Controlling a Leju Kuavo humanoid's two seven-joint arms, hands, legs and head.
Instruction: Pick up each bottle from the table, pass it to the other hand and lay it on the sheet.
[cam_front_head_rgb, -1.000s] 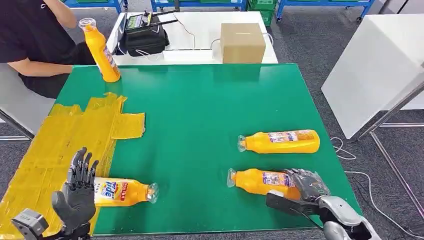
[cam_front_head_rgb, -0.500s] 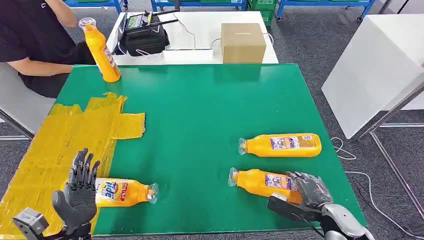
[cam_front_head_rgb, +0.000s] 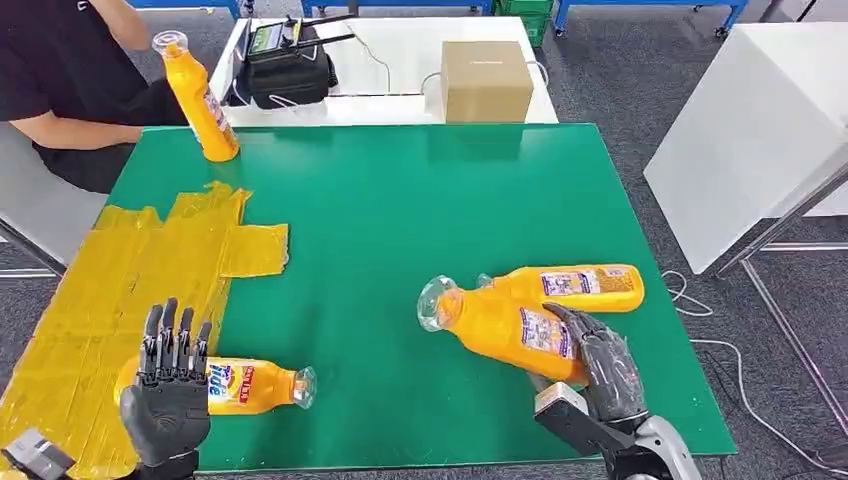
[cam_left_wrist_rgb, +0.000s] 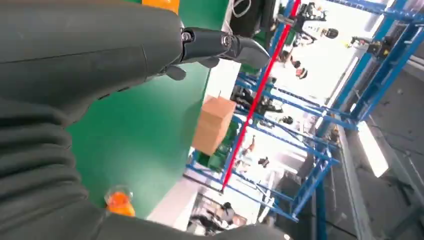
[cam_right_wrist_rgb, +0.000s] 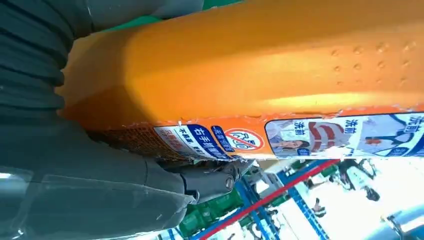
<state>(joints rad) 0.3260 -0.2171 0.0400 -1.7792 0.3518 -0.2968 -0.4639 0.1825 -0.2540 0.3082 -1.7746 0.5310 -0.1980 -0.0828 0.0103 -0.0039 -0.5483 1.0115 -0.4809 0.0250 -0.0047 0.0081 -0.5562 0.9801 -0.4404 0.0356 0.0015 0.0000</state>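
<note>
Now right robot hand (cam_front_head_rgb: 603, 375) grips bottle (cam_front_head_rgb: 505, 328), cap up-left.

Green table (cam_front_head_rgb: 400, 200), yellow sheet (cam_front_head_rgb: 130, 270), lying bottles (cam_front_head_rgb: 570, 285) (cam_front_head_rgb: 245, 385), upright bottle (cam_front_head_rgb: 200, 100)

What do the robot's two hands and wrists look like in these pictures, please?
Both are alike: the left hand and right hand have dark grey, segmented fingers on a charcoal palm. The wrist views show a grey ribbed cover and a thick grey thumb. Behind the right hand sits a dark block and a silver forearm.
</note>
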